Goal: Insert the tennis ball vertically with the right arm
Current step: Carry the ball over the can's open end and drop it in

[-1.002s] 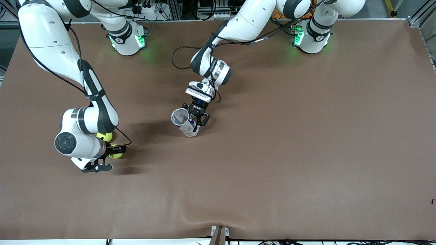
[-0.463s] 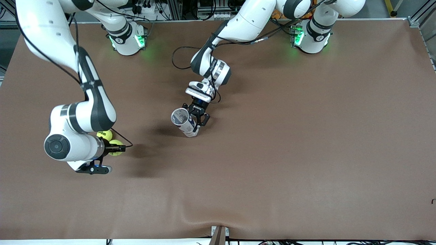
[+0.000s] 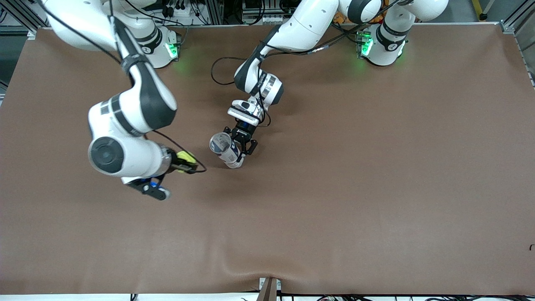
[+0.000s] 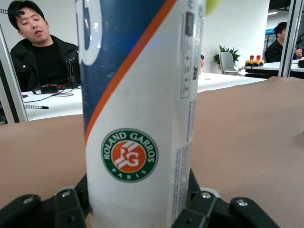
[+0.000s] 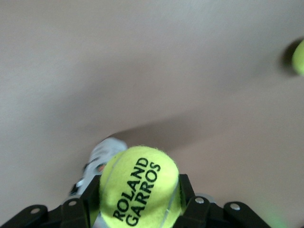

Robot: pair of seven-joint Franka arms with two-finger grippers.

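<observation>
A yellow-green tennis ball [image 5: 139, 187] printed ROLAND GARROS sits between the fingers of my right gripper [image 5: 138, 209], which is shut on it. In the front view that ball [image 3: 185, 157] and the right gripper [image 3: 186, 164] hang over the table beside the can, toward the right arm's end. The white-and-blue ball can [image 3: 222, 147] stands upright with its open mouth up, and my left gripper [image 3: 243, 147] is shut on its lower part. The can [image 4: 142, 95] fills the left wrist view, clamped between the left gripper's [image 4: 137, 211] black fingers.
A brown cloth covers the table [image 3: 355, 188]. A second tennis ball [image 5: 299, 57] lies on the cloth, seen only at the edge of the right wrist view; the right arm's elbow [image 3: 125, 154] hides it in the front view.
The right arm has lifted the ball off the cloth and carried it toward the can, leaving the second ball where it lay. The left arm and the can have not moved.
</observation>
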